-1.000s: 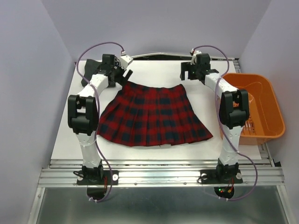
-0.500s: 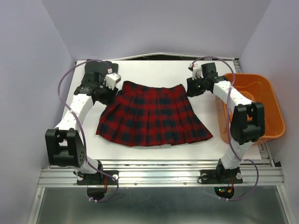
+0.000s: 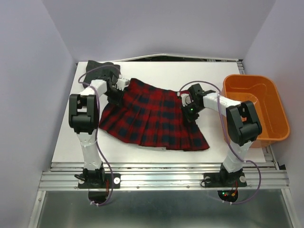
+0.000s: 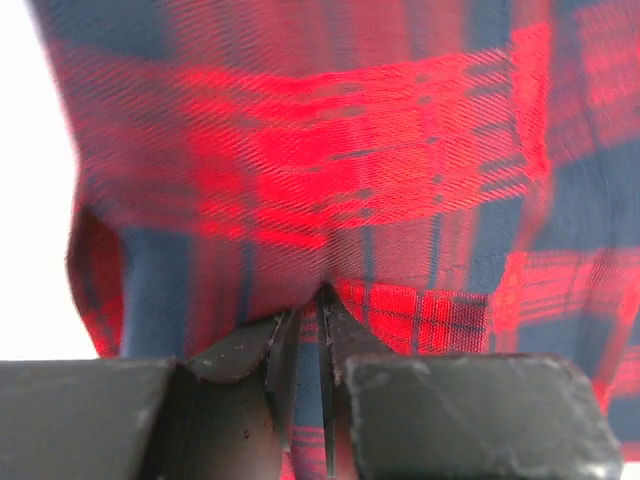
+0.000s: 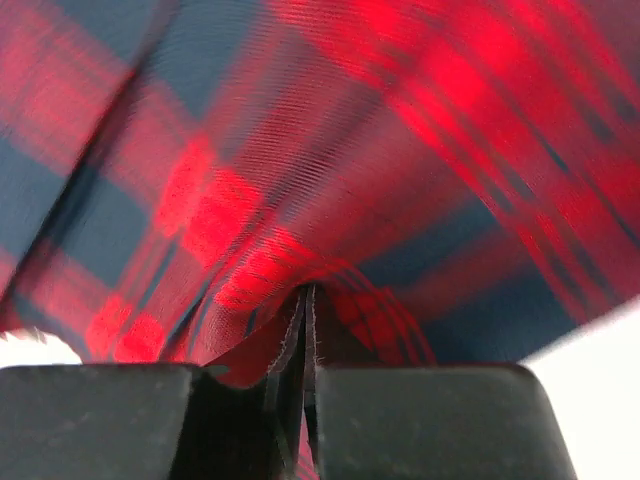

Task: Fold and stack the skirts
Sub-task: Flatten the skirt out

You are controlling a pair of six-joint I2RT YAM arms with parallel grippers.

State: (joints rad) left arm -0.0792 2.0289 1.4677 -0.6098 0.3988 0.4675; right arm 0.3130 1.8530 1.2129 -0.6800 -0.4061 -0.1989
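On the white desk (image 3: pixel 156 71), left pincer (image 4: pixel 322 297) and right pincer (image 5: pixel 307 297) are clamping the red-and-black plaid cloth skirt (image 3: pixel 152 118) partway down its sides, apparently needing an even carry hemward to fold.

No readable text, labels or numbers anywhere.

Setting: lab-type robot test cell. Plain pale panels (image 3: pixel 156 23) box in a white surface (image 3: pixel 64 137) on the left, far and right sides. A slotted aluminium rail (image 3: pixel 161 178) along the near edge carries the left arm (image 3: pixel 84 118) and right arm (image 3: pixel 240 126), with loose purple cabling (image 3: pixel 102 159)
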